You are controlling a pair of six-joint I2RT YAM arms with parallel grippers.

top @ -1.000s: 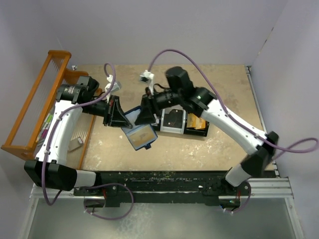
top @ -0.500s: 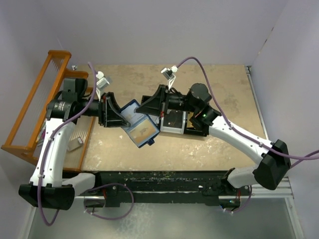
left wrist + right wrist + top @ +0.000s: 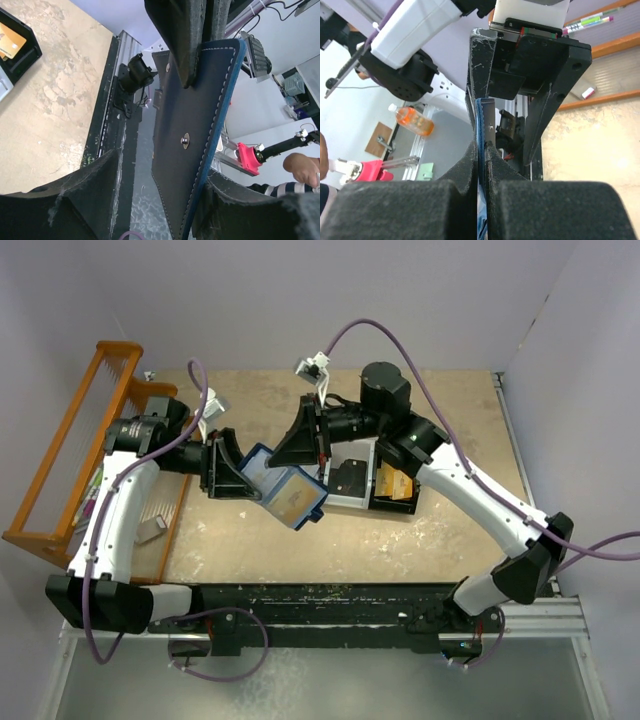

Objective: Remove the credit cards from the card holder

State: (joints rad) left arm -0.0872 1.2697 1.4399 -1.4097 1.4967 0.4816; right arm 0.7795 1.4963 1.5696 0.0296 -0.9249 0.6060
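While the right gripper [image 3: 298, 455] has just closed on the card holder's [image 3: 272, 468] edge, the holder has swung right, aloft beside the tray [image 3: 412, 496]. Left gripper [image 3: 238, 480] jaws apart. Tan card [image 3: 292, 500] still seated; extraction pending.

The card holder [image 3: 288, 494] is hanging between the 2 grippers, left gripper [image 3: 243, 478] at its left, right gripper [image 3: 303, 448] behind it; a tray [image 3: 347, 482] is lying just right.
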